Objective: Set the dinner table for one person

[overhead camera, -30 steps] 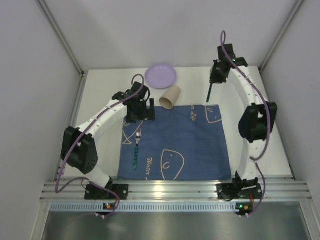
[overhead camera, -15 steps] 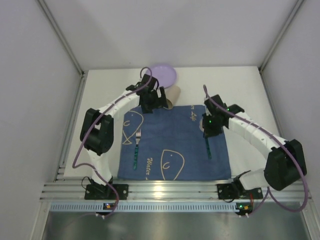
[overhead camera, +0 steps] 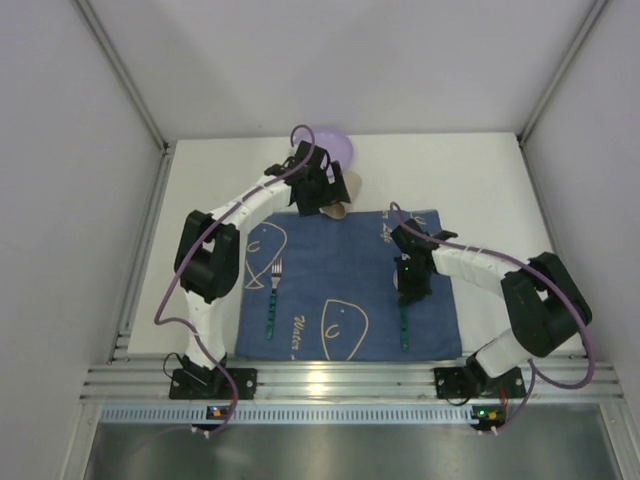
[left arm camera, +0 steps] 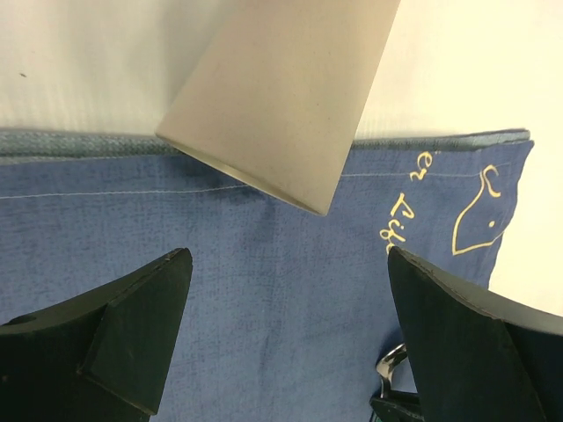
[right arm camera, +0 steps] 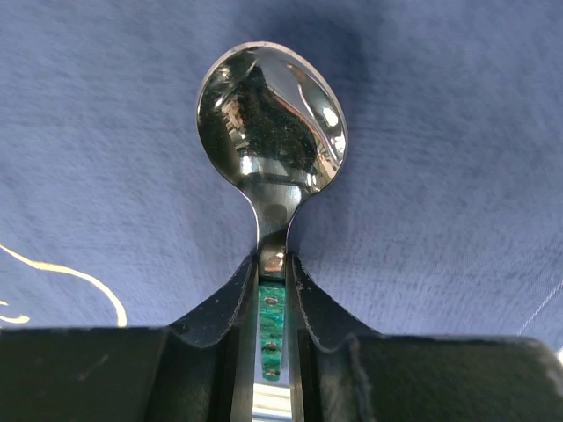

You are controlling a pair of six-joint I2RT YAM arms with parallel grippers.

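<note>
Plainly, right hand (right arm camera: 273,257) pinches spoon (right arm camera: 273,114); left hand (left arm camera: 288,259) gapes wide.

left end effector (left arm camera: 303,352): jaws wide, arm extended forward | right end effector (right arm camera: 273,264): jaws pinched narrow, elbow bent

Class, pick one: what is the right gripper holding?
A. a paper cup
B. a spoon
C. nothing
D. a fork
B: the right gripper is shut on the spoon, pinching its neck just below the bowl in the right wrist view.
</note>
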